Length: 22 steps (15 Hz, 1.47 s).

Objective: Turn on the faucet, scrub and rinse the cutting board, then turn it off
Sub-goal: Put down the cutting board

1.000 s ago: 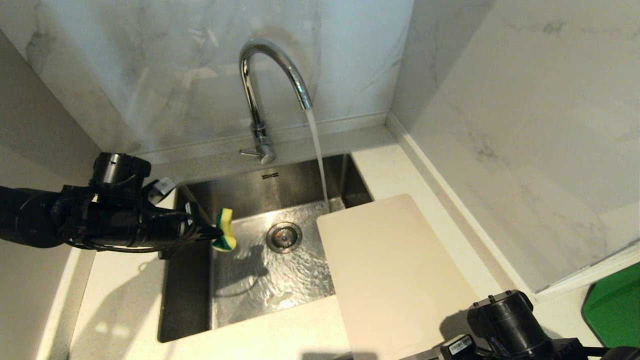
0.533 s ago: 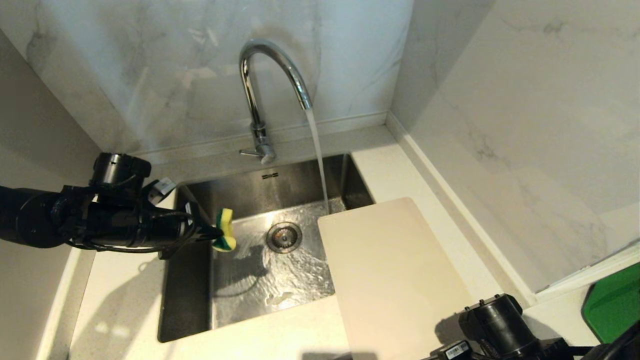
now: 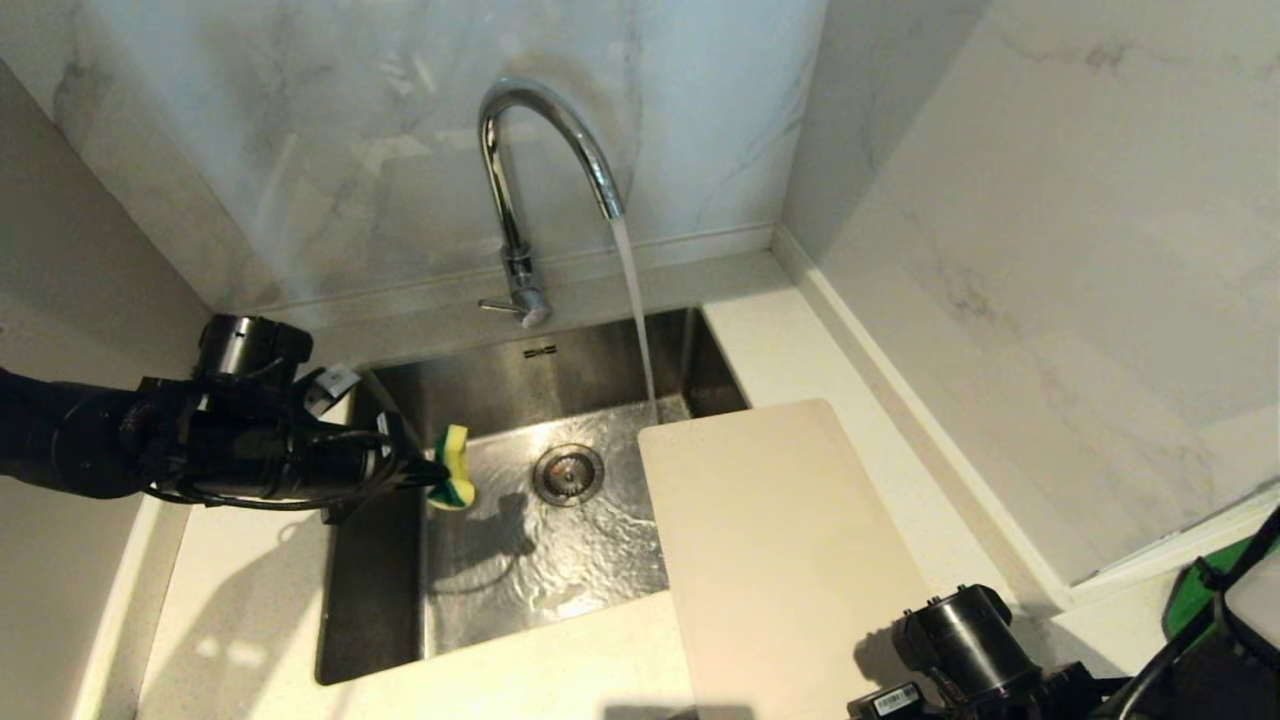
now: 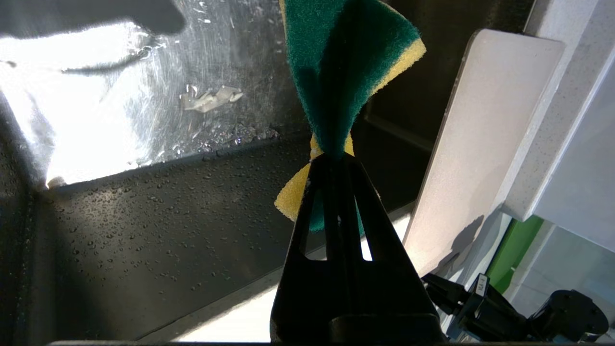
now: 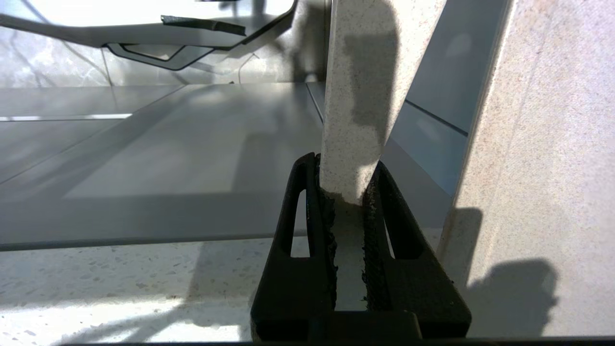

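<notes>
The chrome faucet (image 3: 520, 150) is running; its stream (image 3: 635, 300) falls into the sink just past the far left corner of the cutting board (image 3: 780, 530). The cream board lies over the sink's right rim and the counter. My right gripper (image 5: 348, 192) is shut on the board's near end; in the head view only its wrist (image 3: 965, 640) shows, at the bottom edge. My left gripper (image 3: 430, 472) hovers over the sink's left side, shut on a green-yellow sponge (image 3: 455, 470), which is pinched and folded (image 4: 336, 72). The board (image 4: 490, 134) stands apart from the sponge.
The steel sink (image 3: 375, 580) has a wet floor and a round drain (image 3: 568, 473). The faucet's thin lever (image 3: 497, 305) points left at its base. Marble walls close the back and right. A green object (image 3: 1200, 600) sits at the far right.
The cutting board has slid slightly toward the near side, and the right wrist has shifted left and lower in view. The left gripper and sponge have dropped a little.
</notes>
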Motion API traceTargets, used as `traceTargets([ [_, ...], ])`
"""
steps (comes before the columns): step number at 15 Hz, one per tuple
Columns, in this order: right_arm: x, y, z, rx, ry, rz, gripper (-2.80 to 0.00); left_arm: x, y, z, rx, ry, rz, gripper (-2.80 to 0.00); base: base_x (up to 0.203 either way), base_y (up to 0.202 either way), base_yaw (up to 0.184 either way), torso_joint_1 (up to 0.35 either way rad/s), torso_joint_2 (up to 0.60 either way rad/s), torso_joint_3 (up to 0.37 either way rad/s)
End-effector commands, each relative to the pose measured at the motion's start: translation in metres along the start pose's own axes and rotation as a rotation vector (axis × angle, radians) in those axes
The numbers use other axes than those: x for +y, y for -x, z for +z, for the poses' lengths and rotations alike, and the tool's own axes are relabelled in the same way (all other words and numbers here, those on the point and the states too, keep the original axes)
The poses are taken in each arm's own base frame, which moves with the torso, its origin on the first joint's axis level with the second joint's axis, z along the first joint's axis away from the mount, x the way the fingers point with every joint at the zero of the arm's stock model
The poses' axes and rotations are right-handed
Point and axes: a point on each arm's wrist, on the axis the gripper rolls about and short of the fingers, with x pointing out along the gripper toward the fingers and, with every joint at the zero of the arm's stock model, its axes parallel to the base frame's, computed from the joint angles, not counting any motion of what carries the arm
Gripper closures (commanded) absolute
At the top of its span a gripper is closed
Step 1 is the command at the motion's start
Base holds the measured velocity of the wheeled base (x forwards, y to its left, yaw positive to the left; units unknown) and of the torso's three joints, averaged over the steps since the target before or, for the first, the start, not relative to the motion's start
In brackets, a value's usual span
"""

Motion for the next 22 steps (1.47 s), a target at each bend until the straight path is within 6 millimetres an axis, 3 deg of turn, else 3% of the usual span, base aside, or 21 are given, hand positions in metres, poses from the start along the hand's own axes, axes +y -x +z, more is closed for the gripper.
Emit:
traceTargets([
  [1, 0.000, -0.003, 0.000, -0.002, 0.008, 0.009, 0.00, 0.001, -0.001, 0.000, 0.005, 0.005, -0.001, 0.00, 0.000, 0.000, 0.000, 0.000, 0.00, 0.000],
  [9, 0.002, -0.001, 0.000, -0.037, -0.035, 0.017, 0.00, 0.001, -0.002, -0.001, 0.008, 0.007, 0.000, 0.00, 0.000, 0.000, 0.000, 0.000, 0.00, 0.000],
  [10, 0.002, 0.000, 0.001, -0.037, -0.033, 0.013, -2.80, 0.001, -0.002, -0.001, 0.008, 0.007, 0.000, 0.00, 0.000, 0.000, 0.000, 0.000, 0.00, 0.000],
  [16, 0.007, 0.008, 0.001, -0.038, -0.019, -0.009, -2.80, 0.000, -0.001, -0.001, 0.008, 0.005, -0.003, 0.00, 0.000, 0.000, 0.000, 0.000, 0.00, 0.000],
  [22, 0.003, 0.032, 0.006, -0.083, -0.003, -0.121, -2.80, -0.002, 0.000, -0.002, 0.007, -0.001, -0.008, 0.00, 0.000, 0.000, 0.000, 0.000, 0.00, 0.000],
])
